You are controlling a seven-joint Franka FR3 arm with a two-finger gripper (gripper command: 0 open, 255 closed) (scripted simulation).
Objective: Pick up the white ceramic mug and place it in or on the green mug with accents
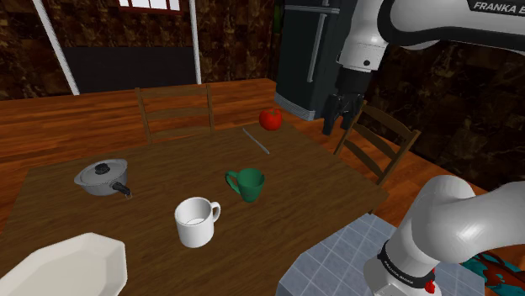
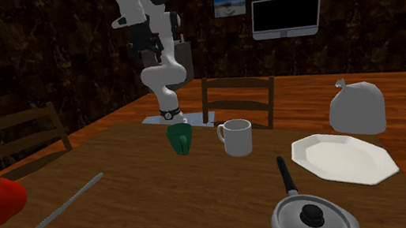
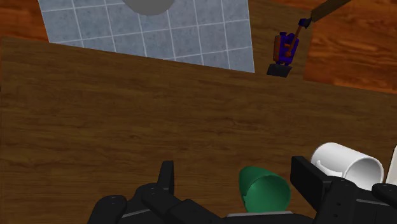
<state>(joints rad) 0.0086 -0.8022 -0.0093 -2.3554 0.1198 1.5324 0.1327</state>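
While the hand (image 1: 344, 113) hangs high over the tabletop (image 1: 320, 198), its two fingers stand spread apart with nothing in their grip. The white mug (image 1: 196, 223) stands upright far below it, mouth up. Seen along the hand, the green mug (image 3: 264, 191) lines up with the gap between the fingers, well beneath them and untouched. The white mug shows just outside one finger, near the green mug but apart from it. Also on the tabletop, well away from the hand, sit a lidded grey pot (image 1: 103, 177) and a white plate (image 1: 63, 267). A red tomato (image 1: 270, 118) rests near the tabletop's edge.
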